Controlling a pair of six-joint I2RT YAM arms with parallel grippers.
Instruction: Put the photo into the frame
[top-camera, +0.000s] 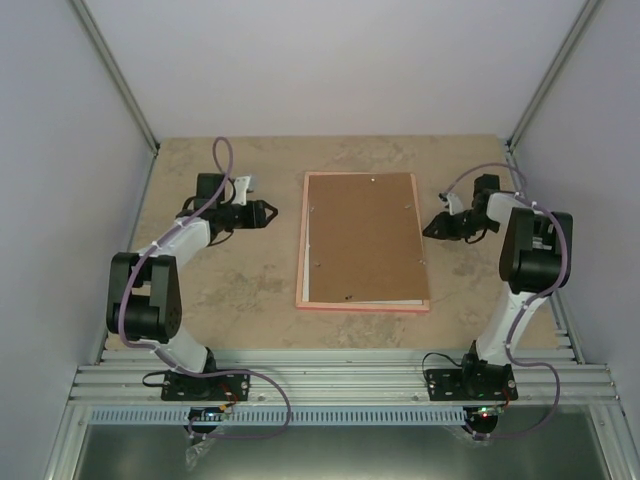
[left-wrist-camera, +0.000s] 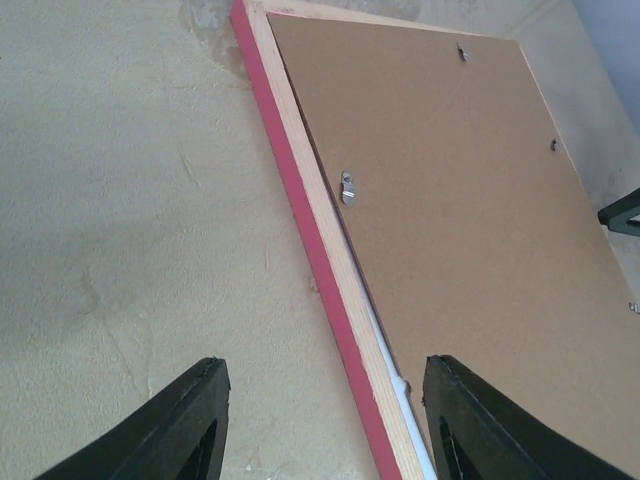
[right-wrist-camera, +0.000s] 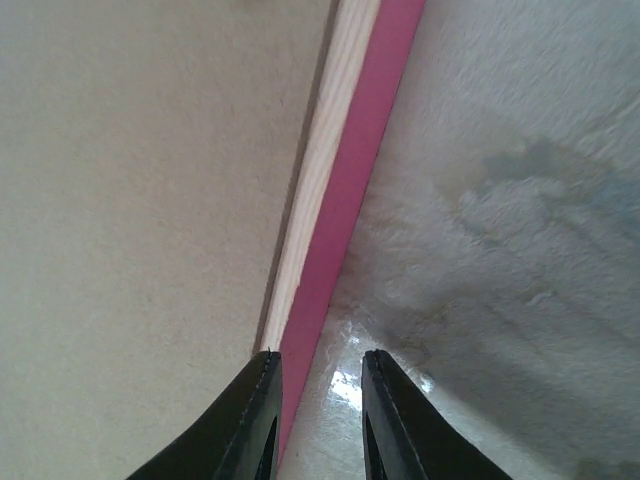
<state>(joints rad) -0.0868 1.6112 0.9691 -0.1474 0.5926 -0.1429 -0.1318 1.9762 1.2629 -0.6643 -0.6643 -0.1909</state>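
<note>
Entry: the frame (top-camera: 360, 307), pink, is lying face down at mid worktop (top-camera: 230, 290), between the two arms. Its long axis is running from the near edge toward the far wall, with one short side facing the arm bases. A brown board (top-camera: 365, 235) is sitting in its back and covering nearly all of it. Of the photo I am seeing no printed face. A white sliver (top-camera: 365, 299) is showing along the board's near and left edges, and I cannot tell whether it is the photo's back. Progress, as I am judging it: loading looks done or close to it, leaving the board to seat squarely and the tabs (left-wrist-camera: 347, 187) to turn. The left tool (top-camera: 262, 213) is hovering left of the frame, spread wide and holding nothing. The right tool (top-camera: 432, 226) is hovering just beside the right edge, parted narrowly and gripping nothing.
</note>
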